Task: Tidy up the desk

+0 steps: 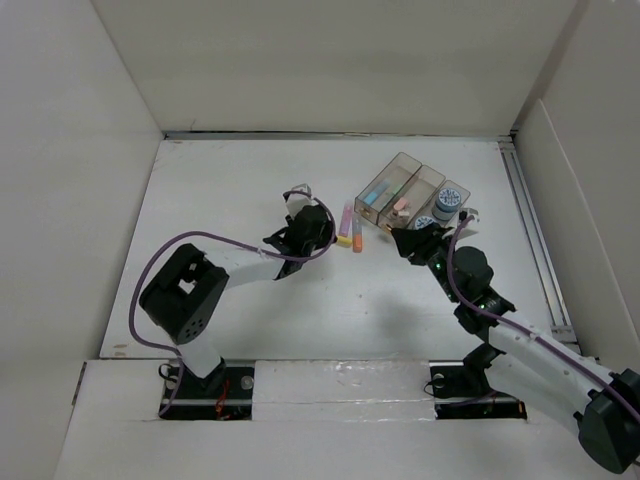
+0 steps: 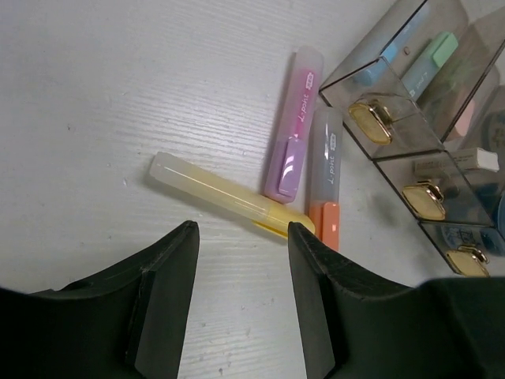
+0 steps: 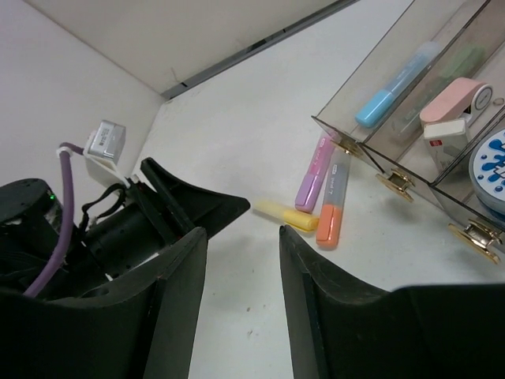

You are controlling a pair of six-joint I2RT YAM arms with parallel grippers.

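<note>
Matte white desk [image 1: 220, 190], rigid; just ahead of spread, empty left gripper [image 2: 243, 229], yellow highlighter [image 2: 225, 197]: light, probably slick, best taken mid-barrel. Right gripper [image 3: 243, 233] likewise spread.

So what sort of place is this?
Likely a robot test cell, not an office: a white desk boxed in by plain wall panels, left arm and right arm bolted at its near edge.

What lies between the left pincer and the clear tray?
Three highlighters on the desk: the yellow highlighter nearest the left pincer, then the purple highlighter and the orange highlighter by the tray. The left wrist view shows this.
</note>
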